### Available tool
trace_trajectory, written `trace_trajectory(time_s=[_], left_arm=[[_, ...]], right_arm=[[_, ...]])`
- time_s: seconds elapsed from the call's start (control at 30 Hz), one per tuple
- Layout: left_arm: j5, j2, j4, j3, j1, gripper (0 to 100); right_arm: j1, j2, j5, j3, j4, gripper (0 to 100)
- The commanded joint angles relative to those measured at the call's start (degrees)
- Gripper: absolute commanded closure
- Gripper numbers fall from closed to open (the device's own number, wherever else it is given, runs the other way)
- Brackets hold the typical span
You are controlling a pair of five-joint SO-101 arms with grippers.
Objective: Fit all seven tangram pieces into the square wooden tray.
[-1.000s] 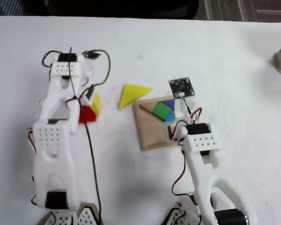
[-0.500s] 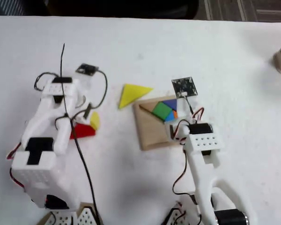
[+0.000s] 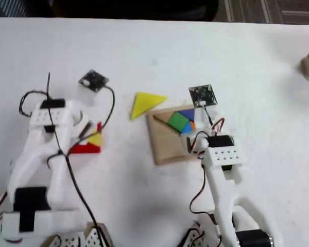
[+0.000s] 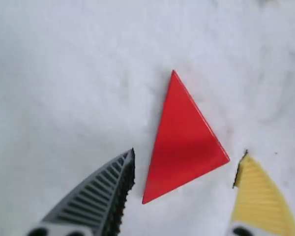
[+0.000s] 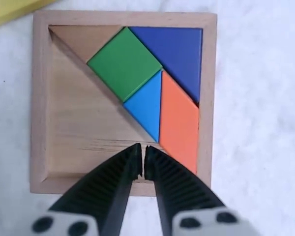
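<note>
Now the left hand hangs spread over the red triangle, straddling it without touching, lined up for a pinch, I'd say. That piece lies flat toward the table's left edge. Mid-table, the tray holds a green square, an orange piece and two blue triangles. The right hand, pressed together and empty, hovers over its near rim, likely waiting. The yellow triangle lies just beside the tray.

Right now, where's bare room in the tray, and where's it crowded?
Free: the bare triangular half of the tray, bordered by its rim, the green square, light blue triangle and orange piece. Crowded: the other half; the right gripper hangs by the rim.
</note>
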Motion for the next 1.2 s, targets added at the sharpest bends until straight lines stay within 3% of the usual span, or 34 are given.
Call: trace_trajectory(time_s=[0.0,0.27,0.73,1.0,1.17], left_arm=[[-3.96,-3.30,-3.08,2.73,-0.66,65],[-5.45,6.20,-11.43,1.67,-0.84,65],[-5.98,14.73,-5.98,-7.38,-2.86,66],[-9.76,15.08,-4.75,-7.74,-0.48,98],[-9.41,15.08,-4.75,-7.82,-0.92,96]], right_arm=[[0.22,-2.07,0.62,-0.88,-1.10,97.9],[0.22,-2.07,0.62,-0.88,-1.10,97.9],[0.57,-2.15,0.62,-0.79,-1.10,97.9],[0.66,-2.51,0.62,-0.79,-0.92,97.9],[0.66,-2.51,0.62,-0.79,-0.92,97.9]])
